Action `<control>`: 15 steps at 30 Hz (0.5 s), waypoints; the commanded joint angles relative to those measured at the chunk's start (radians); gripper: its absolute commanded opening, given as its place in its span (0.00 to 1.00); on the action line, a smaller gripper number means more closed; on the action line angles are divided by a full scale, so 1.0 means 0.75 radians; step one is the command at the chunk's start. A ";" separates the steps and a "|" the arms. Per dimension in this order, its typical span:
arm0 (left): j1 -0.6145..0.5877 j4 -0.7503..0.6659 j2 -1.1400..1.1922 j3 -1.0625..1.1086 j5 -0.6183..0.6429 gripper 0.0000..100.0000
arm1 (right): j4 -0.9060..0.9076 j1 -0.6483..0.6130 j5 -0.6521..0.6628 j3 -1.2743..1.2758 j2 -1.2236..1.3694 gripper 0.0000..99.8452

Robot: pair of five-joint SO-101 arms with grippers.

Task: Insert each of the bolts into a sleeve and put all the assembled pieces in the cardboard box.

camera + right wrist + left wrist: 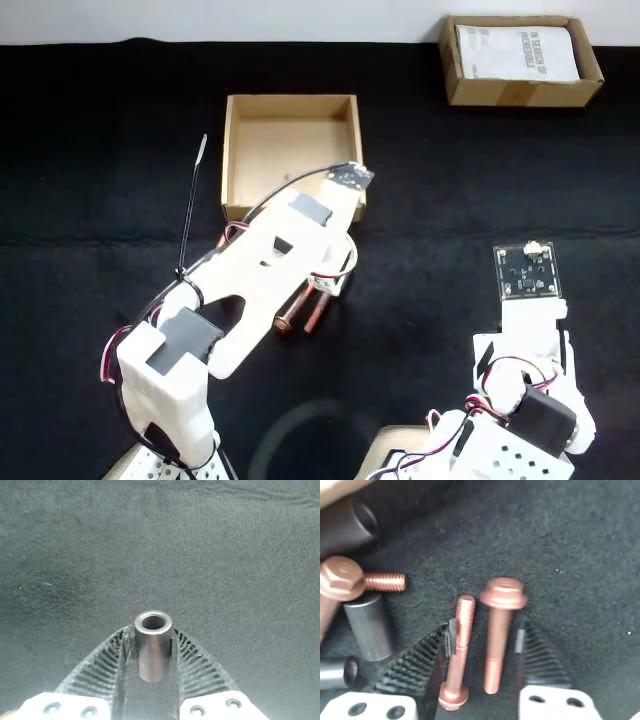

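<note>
Bolts (497,630), two copper ones, lie between the spread jaws of our left gripper (485,627), just beside the tan box (240,150); our right gripper (151,632) clamps a dark sleeve (152,655), well apart from that box.

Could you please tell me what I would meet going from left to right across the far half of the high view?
Black cable tie → empty tan box → brown box holding a printed sheet.
</note>
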 commanded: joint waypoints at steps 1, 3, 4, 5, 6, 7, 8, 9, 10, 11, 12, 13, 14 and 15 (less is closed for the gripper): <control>-0.005 0.010 -0.011 -0.028 0.010 0.20 | -0.019 -0.013 0.012 0.003 -0.005 0.01; -0.013 0.012 -0.013 -0.028 0.010 0.18 | -0.019 -0.013 0.012 0.005 -0.003 0.01; -0.013 0.016 -0.026 -0.026 0.010 0.16 | -0.019 -0.013 0.012 0.005 -0.003 0.01; -0.013 0.033 -0.044 -0.024 0.010 0.15 | -0.019 -0.013 0.010 0.005 -0.003 0.01; -0.009 0.053 -0.069 -0.024 0.010 0.14 | -0.019 -0.013 0.010 0.005 -0.003 0.01; -0.001 0.074 -0.097 -0.021 0.010 0.14 | -0.019 -0.013 0.010 0.005 -0.003 0.01; 0.001 0.098 -0.130 -0.024 0.010 0.13 | -0.021 -0.013 0.012 0.005 -0.003 0.01; 0.003 0.125 -0.167 -0.028 0.014 0.13 | -0.036 -0.013 0.012 0.009 -0.003 0.01; 0.015 0.145 -0.208 -0.028 0.014 0.14 | -0.052 -0.013 0.012 0.024 -0.003 0.01; 0.030 0.168 -0.255 -0.021 0.014 0.14 | -0.071 -0.013 0.014 0.040 -0.003 0.01; 0.042 0.192 -0.298 -0.015 0.012 0.14 | -0.081 -0.013 0.014 0.052 -0.003 0.01; 0.064 0.219 -0.330 -0.015 0.014 0.14 | -0.083 -0.013 0.014 0.062 -0.003 0.01; 0.087 0.245 -0.363 -0.015 0.016 0.14 | -0.083 -0.013 0.014 0.066 -0.003 0.01; 0.107 0.268 -0.390 -0.015 0.016 0.14 | -0.083 -0.013 0.012 0.066 -0.003 0.01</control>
